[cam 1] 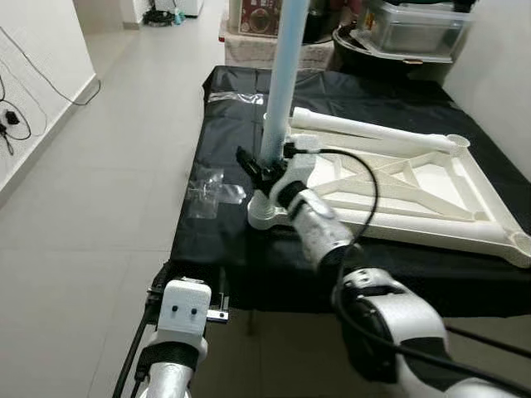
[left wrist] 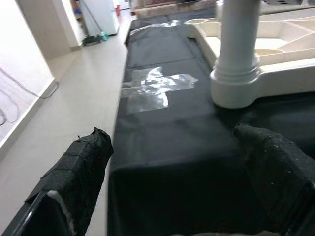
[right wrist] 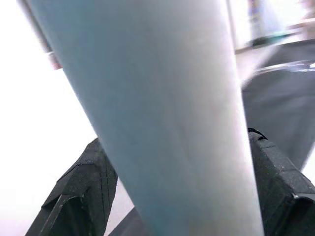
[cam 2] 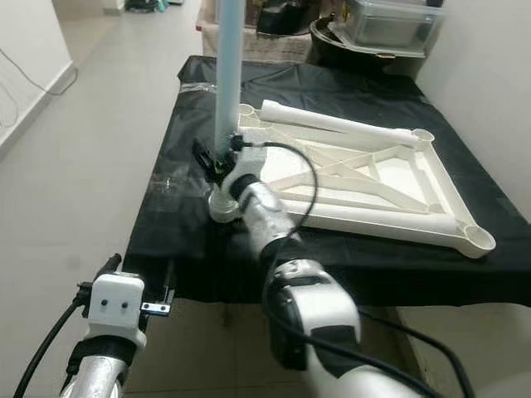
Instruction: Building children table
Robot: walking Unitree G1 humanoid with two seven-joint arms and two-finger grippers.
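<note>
A white table frame [cam 1: 431,191] lies upside down on a black-covered table [cam 1: 224,240]. A pale blue table leg [cam 1: 282,75] stands upright in the frame's near-left corner socket [left wrist: 236,88]. My right gripper [cam 1: 261,170] is open around the leg just above the socket; in the right wrist view its black fingers [right wrist: 83,187] flank the leg [right wrist: 162,123]. My left arm [cam 1: 182,311] hangs low at the table's near-left edge. In the left wrist view, my left gripper [left wrist: 170,132] is open and holds nothing. A second white leg [cam 1: 365,128] lies along the frame's far side.
Strips of clear tape are stuck on the black cover left of the socket. Storage boxes [cam 1: 415,29] and a dark tub stand beyond the table. A white wall [cam 1: 498,75] runs along the right. Tiled floor [cam 1: 99,191] lies to the left, with cables [cam 1: 12,120] by the left wall.
</note>
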